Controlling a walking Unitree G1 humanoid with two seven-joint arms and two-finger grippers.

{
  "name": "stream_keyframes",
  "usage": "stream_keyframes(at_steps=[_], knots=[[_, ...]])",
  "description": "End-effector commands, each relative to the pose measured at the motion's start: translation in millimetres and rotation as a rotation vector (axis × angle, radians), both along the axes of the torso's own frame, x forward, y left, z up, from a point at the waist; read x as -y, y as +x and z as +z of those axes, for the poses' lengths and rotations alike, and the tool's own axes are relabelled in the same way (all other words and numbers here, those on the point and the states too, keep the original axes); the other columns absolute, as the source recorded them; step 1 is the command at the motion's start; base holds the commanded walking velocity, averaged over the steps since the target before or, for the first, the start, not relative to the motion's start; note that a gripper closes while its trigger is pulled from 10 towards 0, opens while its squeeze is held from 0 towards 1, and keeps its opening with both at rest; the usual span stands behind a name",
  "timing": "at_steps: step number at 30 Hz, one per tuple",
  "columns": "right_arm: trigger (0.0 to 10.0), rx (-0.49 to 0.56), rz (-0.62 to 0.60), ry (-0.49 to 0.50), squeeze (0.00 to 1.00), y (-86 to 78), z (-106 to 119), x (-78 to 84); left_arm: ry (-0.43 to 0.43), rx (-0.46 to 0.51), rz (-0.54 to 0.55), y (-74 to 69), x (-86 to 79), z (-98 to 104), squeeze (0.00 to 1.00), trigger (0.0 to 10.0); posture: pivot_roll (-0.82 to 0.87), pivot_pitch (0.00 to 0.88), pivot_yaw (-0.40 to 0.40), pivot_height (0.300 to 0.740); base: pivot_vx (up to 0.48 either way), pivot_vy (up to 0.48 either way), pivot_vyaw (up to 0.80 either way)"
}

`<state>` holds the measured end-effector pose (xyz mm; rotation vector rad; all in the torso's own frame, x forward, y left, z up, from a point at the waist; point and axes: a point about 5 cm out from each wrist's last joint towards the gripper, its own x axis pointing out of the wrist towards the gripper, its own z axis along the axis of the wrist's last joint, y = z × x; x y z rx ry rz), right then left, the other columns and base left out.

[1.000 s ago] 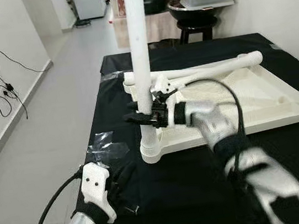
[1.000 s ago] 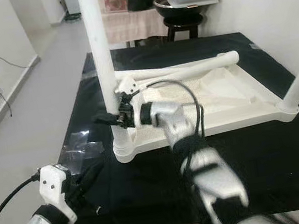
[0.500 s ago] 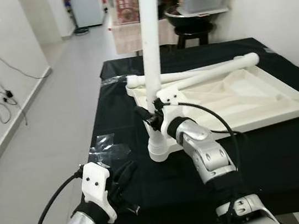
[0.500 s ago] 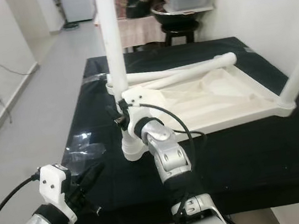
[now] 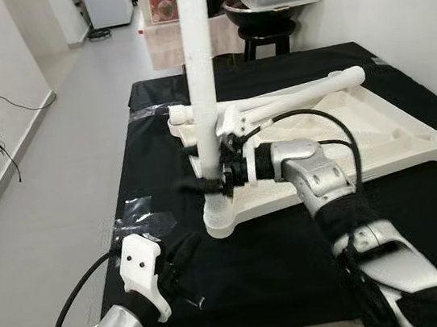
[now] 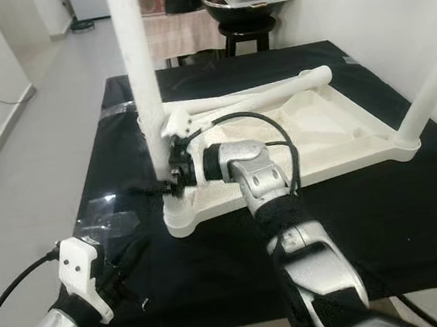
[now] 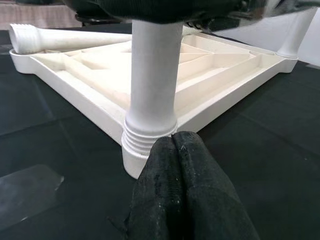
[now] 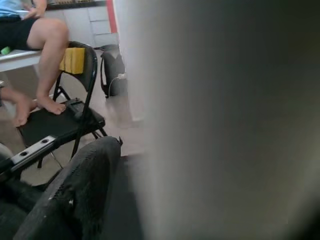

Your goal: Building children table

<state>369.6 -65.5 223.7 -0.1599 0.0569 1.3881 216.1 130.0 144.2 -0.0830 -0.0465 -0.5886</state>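
Our right gripper (image 5: 219, 181) pinches the upright table leg (image 5: 202, 84) just above its threaded base, one black finger (image 8: 70, 200) on each side of the white tube. Our left gripper (image 7: 182, 200) hangs low at the near left table edge, its fingers pressed together and holding nothing, pointing at the same corner.

The leg stands in the near left corner socket (image 5: 223, 217) of the upturned white tabletop (image 5: 345, 133), which lies on the black cloth (image 5: 281, 260). Its long axis runs straight up, foot end overhead. Two loose legs (image 5: 290, 95) lie flat along the far edge, pointing left to right; another stands at the right corner.

We judge the risk is cross-threading: if our grip tilts the leg while turning, it may jam, or drag the light tabletop across the cloth
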Motion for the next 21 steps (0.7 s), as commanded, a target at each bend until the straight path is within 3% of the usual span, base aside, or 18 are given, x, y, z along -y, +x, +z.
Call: stream_keyframes(at_steps=[1,2,3,4,5,19,20,21], knots=[[10.0,-0.012,0.02,-0.005,0.0,0.3,-2,-2.8,0.002,-0.026,0.012,-0.1,-0.9,-5,0.0,10.0,-0.01,0.057,-0.01,0.74,0.0,0.0,0.0],[6.3,-0.023,0.028,-0.005,0.0,1.0,-1,-2.1,0.003,-0.026,0.014,-0.1,-0.9,-5,0.0,10.0,-0.01,0.057,-0.01,0.74,0.0,0.0,0.0],[6.3,-0.023,0.028,-0.005,0.0,1.0,-1,-2.1,0.003,-0.026,0.014,-0.1,-0.9,-5,0.0,10.0,-0.01,0.057,-0.01,0.74,0.0,0.0,0.0],[1.0,-0.041,0.033,0.0,0.0,1.8,-1,-0.9,0.003,-0.025,0.015,-0.3,-0.8,-5,0.0,10.0,-0.01,0.058,-0.01,0.74,0.0,0.0,0.0],[0.0,-0.053,0.045,-0.002,0.0,2.3,-1,1.4,0.002,-0.024,0.016,-0.4,-0.6,-5,0.0,10.0,-0.01,0.06,-0.01,0.74,0.0,0.0,0.0],[0.0,-0.04,-0.012,-0.018,0.0,6.0,-13,18.2,-0.004,-0.024,0.011,-1.7,0.6,-3,0.0,10.0,-0.03,0.084,-0.004,0.74,0.0,0.0,0.0],[0.0,-0.037,-0.037,-0.021,0.0,6.5,-15,20.9,-0.005,-0.023,0.011,-1.9,0.7,-2,0.0,10.0,-0.03,0.087,-0.005,0.74,0.0,0.0,0.0],[0.0,-0.016,-0.319,0.035,0.0,7.9,-28,16.0,-0.005,-0.022,0.012,-3.1,-0.2,-1,0.0,10.0,-0.04,0.108,-0.021,0.74,0.0,0.0,0.0]])
